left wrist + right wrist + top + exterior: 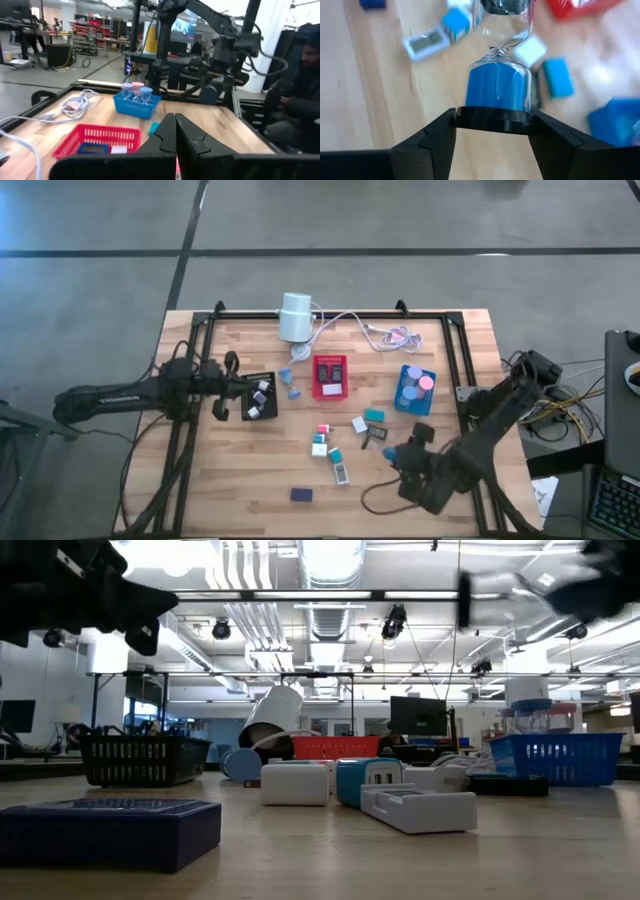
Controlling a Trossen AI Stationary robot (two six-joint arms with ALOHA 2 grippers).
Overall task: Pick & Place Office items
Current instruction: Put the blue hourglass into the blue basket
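My right gripper (402, 458) hovers over the table's near right part, shut on an hourglass (497, 90) with blue sand and black end caps. Small office items lie loose on the table's middle: a white block (360, 423), a teal block (375, 415), a grey-white piece (342, 472) and a dark blue block (302, 494). The low view shows the dark blue block (105, 830) nearest. My left gripper (240, 387) is shut and empty at the left side of the black tray (262, 380), which holds a few small pieces. My right gripper pinches the hourglass by its black end cap (495, 116) between the two fingers, one on each side of the cap's rim. The glass bulbs point away from the wrist, past the fingertips. The hourglass hangs above the scattered items, lifted clear of the table.
A red tray (330, 377) and a blue tray (414, 388) with round pink and purple pieces stand behind the loose items. A white cylinder (295, 317) with a white cable (385, 332) lies at the far edge. A dark rail frames the table. A person sits beyond the right edge (305, 90).
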